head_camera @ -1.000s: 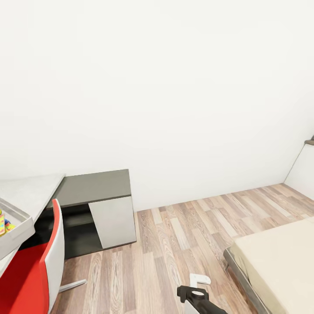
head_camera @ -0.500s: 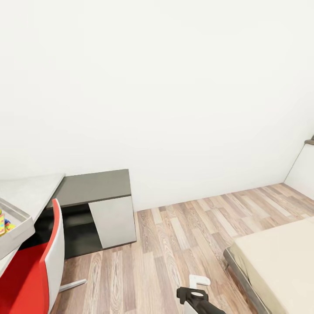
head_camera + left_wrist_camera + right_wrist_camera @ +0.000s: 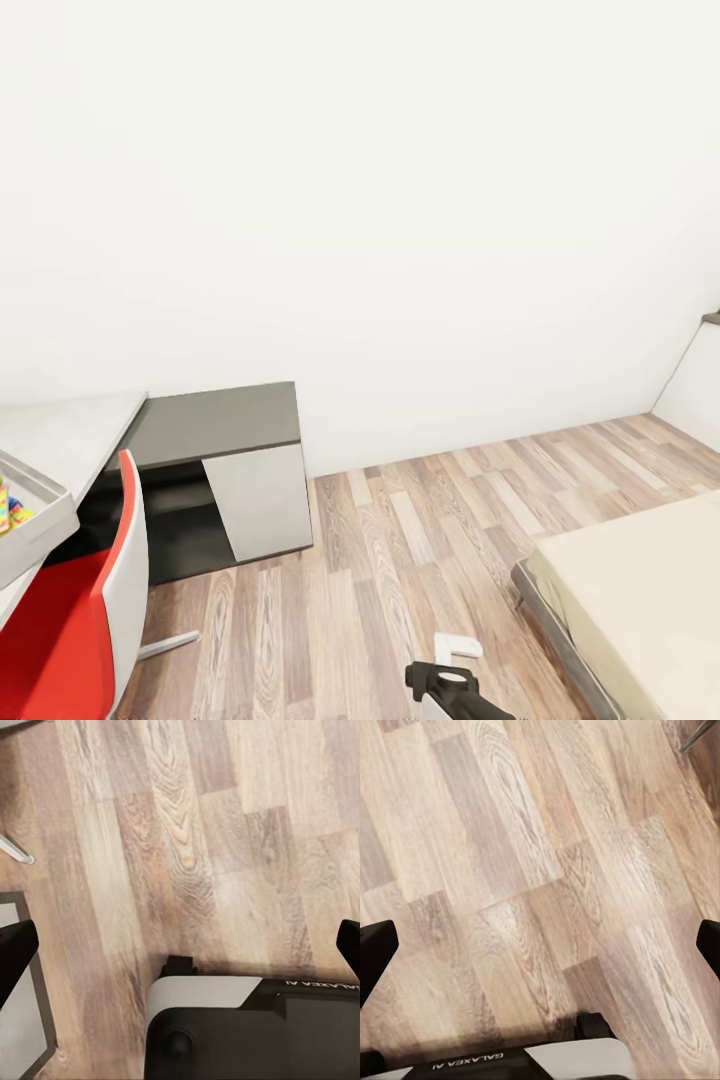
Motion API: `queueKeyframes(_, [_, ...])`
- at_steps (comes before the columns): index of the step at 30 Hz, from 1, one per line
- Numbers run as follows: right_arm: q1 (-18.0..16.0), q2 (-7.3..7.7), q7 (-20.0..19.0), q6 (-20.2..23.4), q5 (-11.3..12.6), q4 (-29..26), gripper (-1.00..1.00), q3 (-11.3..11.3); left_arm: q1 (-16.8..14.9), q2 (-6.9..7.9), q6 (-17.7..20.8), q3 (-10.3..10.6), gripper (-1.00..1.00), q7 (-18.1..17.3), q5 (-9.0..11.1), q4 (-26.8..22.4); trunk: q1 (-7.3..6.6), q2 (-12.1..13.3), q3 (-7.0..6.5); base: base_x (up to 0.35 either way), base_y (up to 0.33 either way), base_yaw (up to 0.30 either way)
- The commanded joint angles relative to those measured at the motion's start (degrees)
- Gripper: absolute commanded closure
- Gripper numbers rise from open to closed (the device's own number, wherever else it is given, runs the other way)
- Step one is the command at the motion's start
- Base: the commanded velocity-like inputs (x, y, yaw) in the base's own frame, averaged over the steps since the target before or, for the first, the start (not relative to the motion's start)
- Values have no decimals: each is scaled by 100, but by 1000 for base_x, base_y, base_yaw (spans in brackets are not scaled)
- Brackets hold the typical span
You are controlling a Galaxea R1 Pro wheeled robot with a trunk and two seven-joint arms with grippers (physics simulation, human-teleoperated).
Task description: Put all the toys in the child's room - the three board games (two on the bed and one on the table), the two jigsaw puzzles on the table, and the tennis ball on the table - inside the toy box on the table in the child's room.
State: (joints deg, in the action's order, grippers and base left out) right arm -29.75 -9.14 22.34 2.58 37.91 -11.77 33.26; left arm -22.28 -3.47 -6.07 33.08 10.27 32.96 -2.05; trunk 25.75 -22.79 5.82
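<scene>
Wood-plank floor [image 3: 400, 560] fills the foreground, seen in both wrist views. The left end effector [image 3: 180, 945] and the right end effector [image 3: 540, 945] each show dark fingertips at opposite picture edges, spread wide apart, holding nothing. At the head view's lower left stands the red chair [image 3: 70, 620]; beside it the toy box [image 3: 40, 510] rests on the table [image 3: 70, 430], with coloured pieces inside. At lower right lies the bed [image 3: 640, 590], its visible corner bare. Beyond, a dark cabinet [image 3: 220, 470] meets the white wall [image 3: 400, 220]. Judged step: travelling between table and bed; the next move calls for turning toward the remaining toys.
</scene>
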Motion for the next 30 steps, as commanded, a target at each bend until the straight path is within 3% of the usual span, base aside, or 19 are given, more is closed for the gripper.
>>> queueKeyframes(1, [-3, 2, 40, 26, 28, -6, -100, 52, -5, -1, -13, 49, -100, 21, 48, 3, 3, -13, 22, 0, 0, 0])
queueKeyframes(5, [65, 0, 41, 18, 24, 50, -100, 56, -3, 23, -11, 49, -100, 20, 53, 3, 3, -13, 60, 0, 0, 0])
queueKeyframes(10, [386, 39, 55, -4, 20, 87, -100, 51, 139, 66, -35, 53, -100, 23, 60, 3, 3, -13, 107, 0, 0, 0])
queueKeyframes(17, [800, 79, 84, -91, 8, 468, -100, 46, 423, 246, -67, 57, -100, 64, 66, 3, 3, -13, 168, 0, 0, 0])
queueKeyframes(24, [1274, 105, 101, -708, 13, 928, -100, 36, 724, 354, -72, 58, -100, 80, 58, 3, 3, -13, 180, 0, 0, 0])
queueKeyframes(30, [1471, 399, 103, -822, 45, 962, -100, 39, 852, 435, -65, 58, -100, 80, 65, 3, 3, -13, 181, 0, 0, 0])
